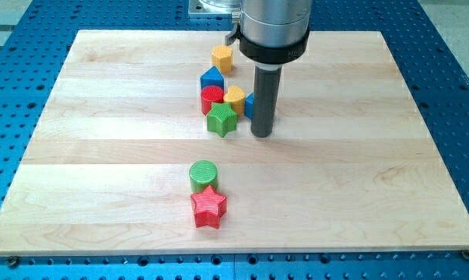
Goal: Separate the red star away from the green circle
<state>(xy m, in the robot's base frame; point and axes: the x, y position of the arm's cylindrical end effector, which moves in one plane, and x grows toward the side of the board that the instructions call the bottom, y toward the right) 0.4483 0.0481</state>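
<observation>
Dark rod upright, my tip beside green star.

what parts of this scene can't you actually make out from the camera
- Blue block at the cluster's right, camera view: mostly hidden behind the rod, so its shape is unclear.
- Red block in the cluster: partly covered by the green star and a yellow block.
- Arm above the rod: cut off by the view's top.
- Red star and green circle: touching or just apart, unclear.
- My tip: visible, right of the green star.
</observation>
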